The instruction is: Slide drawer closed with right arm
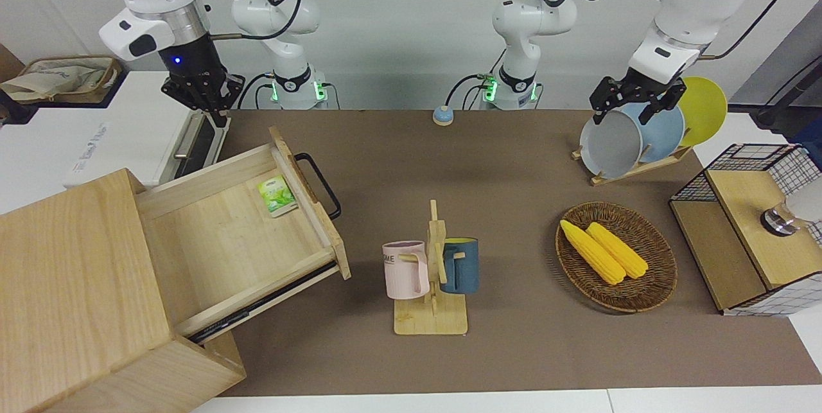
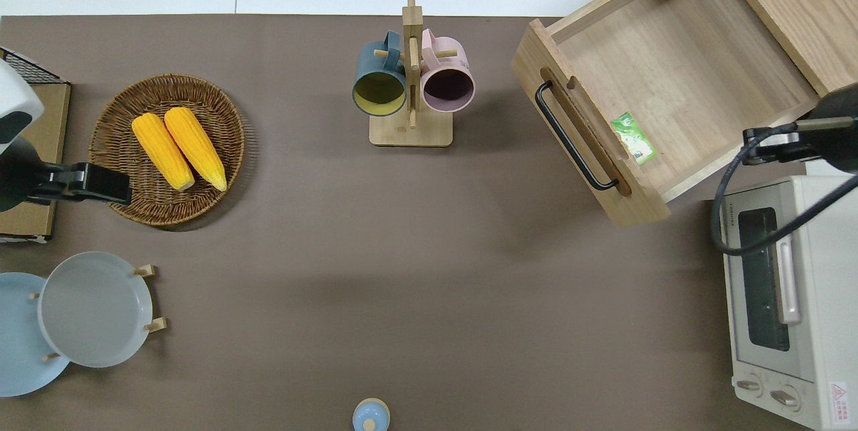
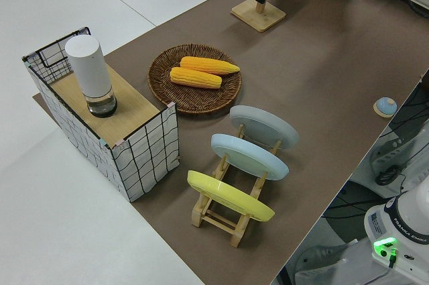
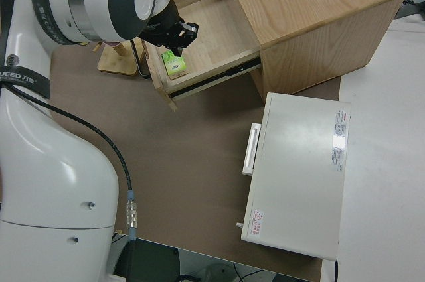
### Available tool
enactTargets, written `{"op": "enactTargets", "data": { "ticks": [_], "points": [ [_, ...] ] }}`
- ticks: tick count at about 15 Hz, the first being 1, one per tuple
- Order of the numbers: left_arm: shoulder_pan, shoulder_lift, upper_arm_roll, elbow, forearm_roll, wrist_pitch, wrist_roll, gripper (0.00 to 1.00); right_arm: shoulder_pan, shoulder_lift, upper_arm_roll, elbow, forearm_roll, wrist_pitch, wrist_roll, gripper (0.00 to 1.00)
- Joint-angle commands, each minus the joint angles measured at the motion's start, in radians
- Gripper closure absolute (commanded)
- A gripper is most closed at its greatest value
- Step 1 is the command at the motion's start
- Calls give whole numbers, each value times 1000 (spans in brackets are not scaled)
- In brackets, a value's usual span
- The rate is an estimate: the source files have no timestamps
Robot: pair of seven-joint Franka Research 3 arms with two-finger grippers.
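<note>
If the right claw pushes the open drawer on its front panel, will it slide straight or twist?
The drawer probably slides straight: a dark runner shows along its side. Its wide front panel may bind slightly if pushed near one end. The small green packet inside looks light and may shift.

Overhead view. Upper right: cabinet (image 2: 798,2) with its drawer (image 2: 590,143) pulled out, a packet (image 2: 634,138) in it. Lower right: toaster oven (image 2: 784,297). Top centre: mug rack (image 2: 410,82). Upper left: basket (image 2: 120,203) holding two corn cobs (image 2: 177,148). Lower left: plate rack (image 2: 94,310). All stand on the tabletop (image 2: 402,250).
</note>
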Motion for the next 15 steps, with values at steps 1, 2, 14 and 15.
{"op": "enactTargets", "data": {
  "ticks": [1, 2, 14, 15],
  "points": [
    [4, 11, -6, 26, 17, -20, 10, 7, 57, -5, 0, 30, -25, 13, 35, 1000],
    [4, 11, -6, 26, 17, -20, 10, 7, 75, -5, 2, 32, -31, 14, 77, 1000],
    [4, 11, -6, 26, 17, -20, 10, 7, 381, 67, 8, 37, -132, 51, 663, 1000],
    [4, 11, -6, 24, 17, -20, 10, 7, 382, 77, 8, 34, -131, 59, 702, 1000]
  ]
}}
